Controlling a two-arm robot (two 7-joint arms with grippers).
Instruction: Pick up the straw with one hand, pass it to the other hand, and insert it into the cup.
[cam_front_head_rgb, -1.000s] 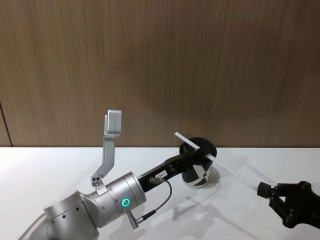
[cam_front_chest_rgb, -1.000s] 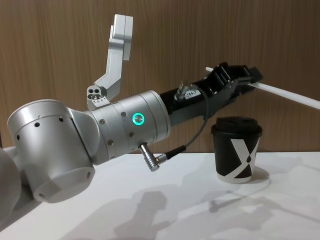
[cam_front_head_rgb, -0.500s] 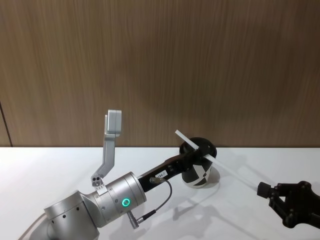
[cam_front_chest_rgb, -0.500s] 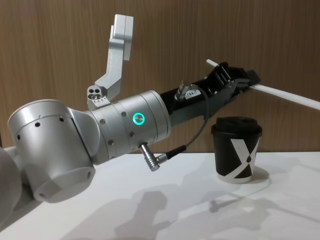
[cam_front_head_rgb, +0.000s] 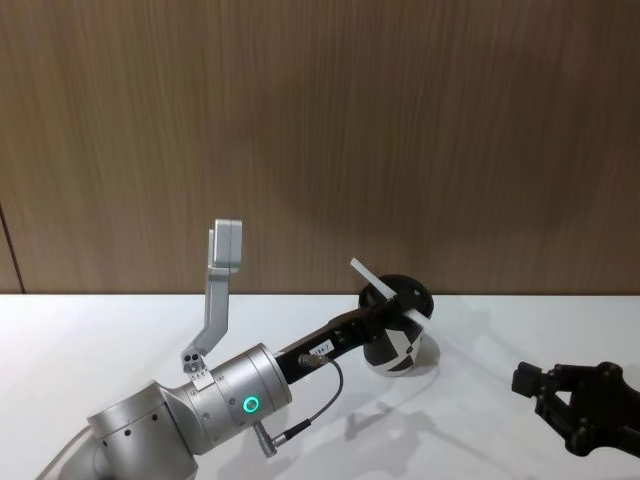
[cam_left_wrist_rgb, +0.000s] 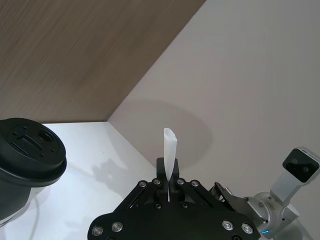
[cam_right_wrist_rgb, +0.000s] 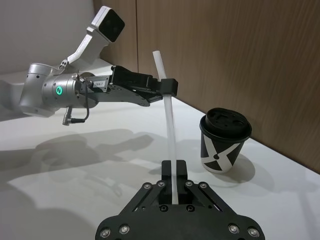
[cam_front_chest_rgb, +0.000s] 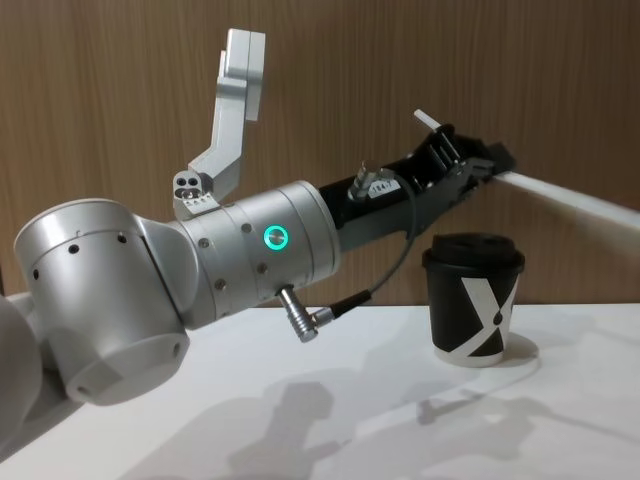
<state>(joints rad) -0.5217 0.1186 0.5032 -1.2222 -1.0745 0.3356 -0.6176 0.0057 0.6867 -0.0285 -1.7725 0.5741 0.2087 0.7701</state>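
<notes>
The white straw (cam_front_head_rgb: 368, 275) hangs slanted in the air above the black cup (cam_front_head_rgb: 405, 352). My left gripper (cam_front_head_rgb: 394, 303), on the silver arm with the green ring, is shut on the straw near its upper end (cam_left_wrist_rgb: 169, 145). In the right wrist view the straw (cam_right_wrist_rgb: 168, 120) runs down between the fingers of my black right gripper (cam_right_wrist_rgb: 173, 176), which is shut on its lower end. The right gripper (cam_front_head_rgb: 522, 380) sits low at the right. The cup (cam_front_chest_rgb: 472, 310) stands upright below the straw (cam_front_chest_rgb: 560, 189), its lid closed.
The white table (cam_front_head_rgb: 120, 330) runs back to a brown wood wall (cam_front_head_rgb: 320, 130). A silver camera bracket (cam_front_head_rgb: 222, 270) rises from the left arm, and a thin cable (cam_front_chest_rgb: 390, 275) loops under its wrist. Open table lies left of and in front of the cup.
The straw has tilted a little, its upper end rising, while its long right part swings. The right gripper has barely moved. The cup has stayed put.
</notes>
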